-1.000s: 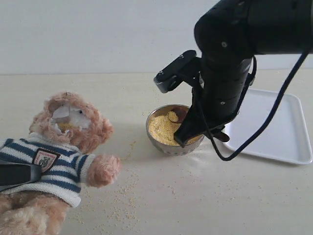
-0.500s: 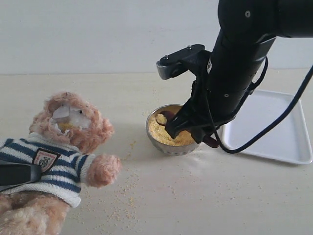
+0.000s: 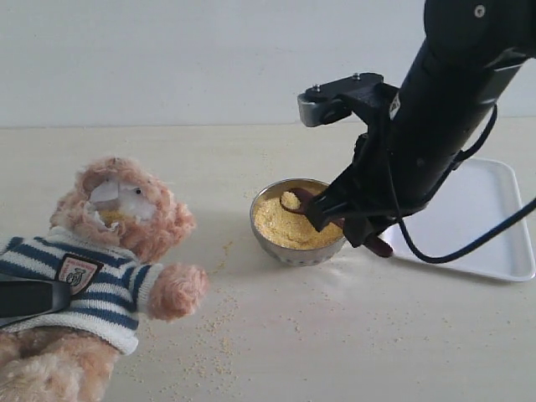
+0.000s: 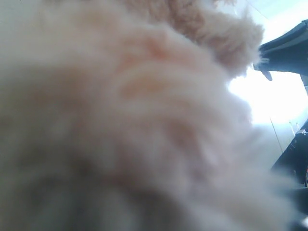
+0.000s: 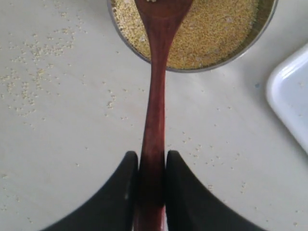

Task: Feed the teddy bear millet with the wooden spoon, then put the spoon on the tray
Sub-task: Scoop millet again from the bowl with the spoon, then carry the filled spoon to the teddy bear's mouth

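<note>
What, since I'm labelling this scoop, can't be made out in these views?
- Left gripper: jaws unreadable; exterior view cuts it at the edge, left wrist view is blurred teddy bear fur.
- Wooden spoon bowl: its load; cut off in right wrist view, tiny in exterior.
- Tray: partly behind the right arm.

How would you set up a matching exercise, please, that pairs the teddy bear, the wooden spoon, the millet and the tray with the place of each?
Things:
1. teddy bear
2. wooden spoon
3. millet
4. tray

Places:
A. heaped in the metal bowl
B. clamped in the right gripper
C. lying at the left of the exterior view
D. beside the bowl, at the right of the exterior view

Pairs: 1-C, 2-B, 3-A, 4-D
</note>
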Robot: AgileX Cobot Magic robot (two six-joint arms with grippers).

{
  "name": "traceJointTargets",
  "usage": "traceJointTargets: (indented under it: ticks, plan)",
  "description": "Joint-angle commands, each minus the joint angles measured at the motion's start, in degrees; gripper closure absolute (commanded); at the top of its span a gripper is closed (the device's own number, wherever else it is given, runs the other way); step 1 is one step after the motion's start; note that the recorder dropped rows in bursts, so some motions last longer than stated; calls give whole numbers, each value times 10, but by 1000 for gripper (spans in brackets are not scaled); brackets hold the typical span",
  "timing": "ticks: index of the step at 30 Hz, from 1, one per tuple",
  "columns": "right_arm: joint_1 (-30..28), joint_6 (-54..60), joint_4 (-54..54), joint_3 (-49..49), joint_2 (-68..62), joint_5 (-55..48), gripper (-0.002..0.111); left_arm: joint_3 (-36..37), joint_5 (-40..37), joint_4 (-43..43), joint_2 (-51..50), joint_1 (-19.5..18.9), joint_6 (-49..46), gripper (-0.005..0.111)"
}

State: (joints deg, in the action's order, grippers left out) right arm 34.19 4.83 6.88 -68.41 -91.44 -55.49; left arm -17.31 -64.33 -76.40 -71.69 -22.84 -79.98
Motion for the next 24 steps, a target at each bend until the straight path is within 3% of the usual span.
traceJointTargets:
  ticks: [1, 8, 12, 24]
  plan:
    - [-12, 36, 40, 26, 28, 17, 107, 0, -13, -13, 4, -2, -3, 102]
    - [-23, 57, 88, 31, 30, 30, 107, 0, -13, -13, 4, -2, -3, 102]
    - [-31, 38, 47, 31, 29, 38, 107, 0, -13, -13, 4, -2, -3, 102]
    - [-39, 58, 71, 38, 32, 32, 107, 0, -13, -13, 4, -2, -3, 102]
